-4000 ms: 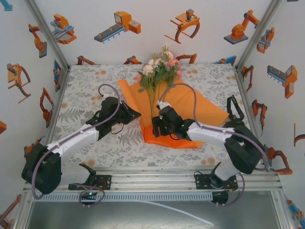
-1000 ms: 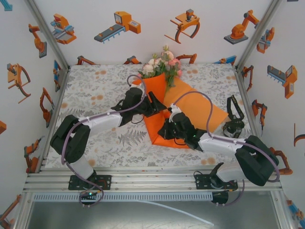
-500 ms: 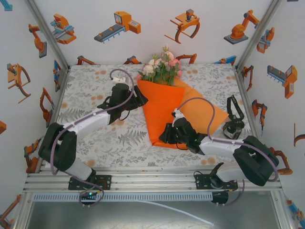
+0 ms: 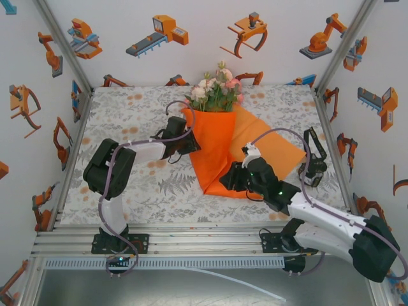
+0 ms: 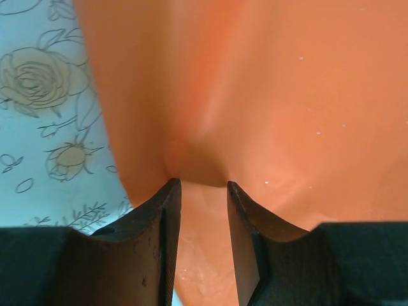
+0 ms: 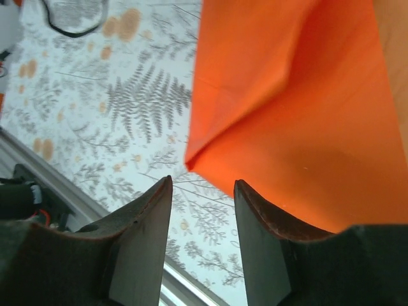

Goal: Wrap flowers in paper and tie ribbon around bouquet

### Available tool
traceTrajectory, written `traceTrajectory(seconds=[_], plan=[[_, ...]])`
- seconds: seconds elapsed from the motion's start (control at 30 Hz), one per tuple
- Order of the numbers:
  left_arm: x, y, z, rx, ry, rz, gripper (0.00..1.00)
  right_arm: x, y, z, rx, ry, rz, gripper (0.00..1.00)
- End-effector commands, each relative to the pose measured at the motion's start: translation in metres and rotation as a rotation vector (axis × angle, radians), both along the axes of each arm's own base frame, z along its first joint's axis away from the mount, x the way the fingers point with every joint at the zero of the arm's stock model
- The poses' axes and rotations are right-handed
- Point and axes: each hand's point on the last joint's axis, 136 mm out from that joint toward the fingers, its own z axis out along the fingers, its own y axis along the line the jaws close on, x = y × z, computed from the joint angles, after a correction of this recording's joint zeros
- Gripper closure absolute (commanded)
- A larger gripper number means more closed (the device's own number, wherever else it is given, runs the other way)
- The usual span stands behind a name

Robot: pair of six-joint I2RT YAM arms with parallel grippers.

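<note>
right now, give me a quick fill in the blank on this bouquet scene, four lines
1. The paper folded over the stems is coloured ___.
2. The flowers poke out at the end of the paper that lies ___ from the arm bases.
3. The right claw is by the paper's near corner with its jaws ___.
4. In the top view, the left claw is at the paper's ___ edge.

Missing words: orange; farthest; open; left
</note>
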Motion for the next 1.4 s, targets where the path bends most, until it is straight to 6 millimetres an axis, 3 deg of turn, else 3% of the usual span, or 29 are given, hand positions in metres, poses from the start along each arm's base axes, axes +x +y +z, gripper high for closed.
traceTrajectory(seconds=[0.0, 0.07, 0.13, 0.17, 0.27, 0.4, 0.5, 0.63, 0.73, 0.9, 0.97, 1.0, 1.07, 1.17, 1.27, 1.37], plan=[[0.007, -0.021, 0.027, -0.097, -0.049, -0.035, 0.63, -0.009, 0.024, 0.031, 0.028, -0.068, 0.124, 0.57], [0.007, -0.026, 0.029, -0.116, -0.052, -0.043, 0.63, -0.01, 0.044, 0.039, 0.072, -0.074, 0.193, 0.57], [0.008, -0.031, 0.03, -0.125, -0.053, -0.053, 0.63, -0.003, 0.057, 0.034, 0.056, -0.059, 0.202, 0.57], [0.007, -0.032, 0.031, -0.123, -0.053, -0.056, 0.63, 0.009, 0.051, 0.024, -0.006, -0.039, 0.137, 0.55], [0.007, -0.023, 0.042, -0.105, -0.088, -0.039, 0.62, 0.038, 0.002, 0.005, -0.22, -0.023, -0.148, 0.42], [0.007, -0.006, 0.063, -0.058, -0.139, -0.025, 0.48, 0.047, -0.029, 0.001, -0.207, -0.045, -0.236, 0.25], [0.009, 0.009, 0.08, -0.02, -0.184, -0.002, 0.43, 0.054, -0.037, -0.009, -0.149, 0.002, -0.246, 0.24], [0.015, 0.037, 0.091, 0.058, -0.217, 0.069, 0.4, 0.065, -0.021, -0.016, -0.049, 0.069, -0.196, 0.28], [0.026, 0.061, 0.085, 0.097, -0.202, 0.124, 0.36, 0.074, -0.013, -0.022, -0.049, 0.095, -0.195, 0.34], [0.049, 0.086, 0.063, 0.098, -0.15, 0.16, 0.34, 0.08, -0.021, -0.031, -0.105, 0.113, -0.235, 0.56], [0.059, 0.085, 0.059, 0.073, -0.142, 0.148, 0.39, 0.078, -0.032, -0.036, -0.134, 0.118, -0.267, 0.81], [0.064, 0.084, 0.058, 0.062, -0.14, 0.144, 0.42, 0.077, -0.036, -0.04, -0.147, 0.124, -0.28, 0.88], [0.074, 0.077, 0.056, 0.034, -0.137, 0.121, 0.56, 0.072, -0.046, -0.047, -0.178, 0.136, -0.3, 0.92], [0.087, 0.063, 0.052, -0.005, -0.129, 0.083, 0.64, 0.064, -0.052, -0.059, -0.194, 0.154, -0.303, 0.85], [0.101, 0.051, 0.048, -0.042, -0.126, 0.064, 0.64, 0.06, -0.05, -0.066, -0.203, 0.178, -0.283, 0.59], [0.111, 0.044, 0.045, -0.057, -0.125, 0.06, 0.63, 0.059, -0.054, -0.058, -0.227, 0.177, -0.284, 0.51]])
